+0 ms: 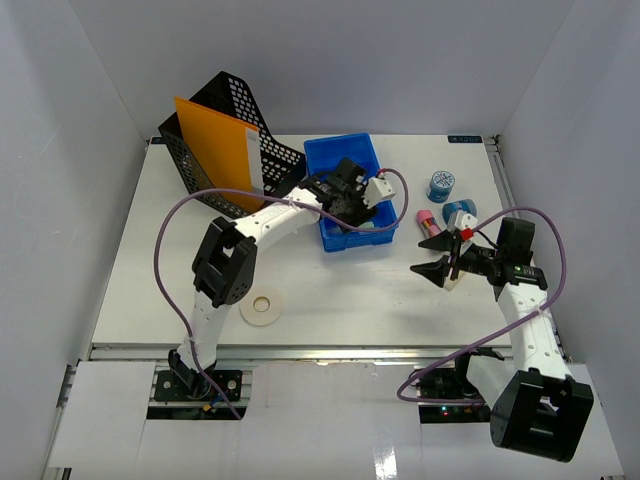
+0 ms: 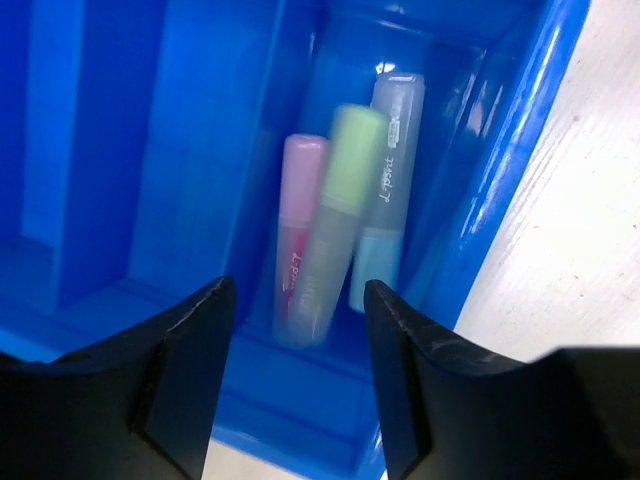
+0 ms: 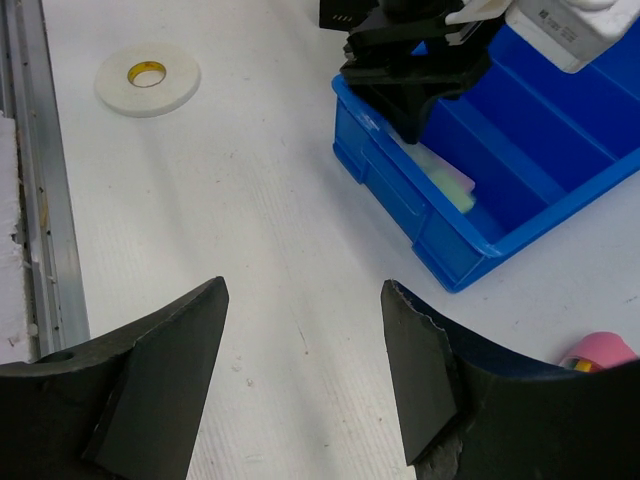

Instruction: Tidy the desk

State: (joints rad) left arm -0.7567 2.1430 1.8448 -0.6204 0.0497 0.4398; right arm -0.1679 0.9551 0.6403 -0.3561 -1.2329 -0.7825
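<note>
The desk (image 1: 180, 270), a white rectangular tabletop, is shown filling the floor of a white-walled enclosure, its long axis running left to right in the top view and its metal rail (image 1: 330, 350) lying along the near edge, just ahead of the arm bases. The left arm is seen bent at the elbow and stretched forward and rightward, so that the left gripper (image 1: 352, 208) is held tilted down over the blue compartment tray (image 1: 340, 158) at the rear centre. In the left wrist view its jaws are spread apart and nothing is pinched; beyond them, in one end compartment, a blurred green highlighter (image 2: 335, 200) is seen between a pink highlighter (image 2: 298, 200) and a pale blue highlighter (image 2: 390, 170). The right arm is folded back towards the left, and the right gripper (image 1: 432, 270) is held above bare desk right of the tray, jaws apart and empty. A black mesh file holder (image 1: 225, 100) with an orange folder (image 1: 215, 150) is set at the rear left. A white tape roll (image 1: 265, 307) is laid flat near the rail. A round blue roll (image 1: 441, 185), a blue and white object (image 1: 460, 213) and a pink-ended object (image 1: 428, 222) are grouped at the rear right.
</note>
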